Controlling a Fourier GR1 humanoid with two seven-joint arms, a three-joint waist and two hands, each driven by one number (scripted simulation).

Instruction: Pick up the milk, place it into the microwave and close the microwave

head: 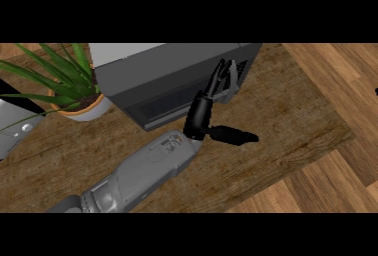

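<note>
Milk is nowhere to be seen from here, folks: not on the counter point(295, 125) and not in either hand. My guess is it already sits inside the microwave point(170, 70), hidden behind the dark front, so I can't describe it at all.

Start at the left hand point(210, 102), near the middle of the scene. Its fingers point(220, 75) are stretched out straight and point far, lying against the door point(233, 80) at the microwave's right front corner. The thumb juts out to the right, over the wood, and the hand holds nothing. That looks like a flat-handed push, so I'd call this the last step, shutting the door.

The door looks to stand a little proud of the front, though I can't tell whether it's latched. The next move would be to keep the straight fingers on the panel and press it across until it sits flush.

Further out, a potted plant point(77, 100) stands just left of the microwave. The right hand barely shows at the right edge, and I can't tell how it's set.
</note>
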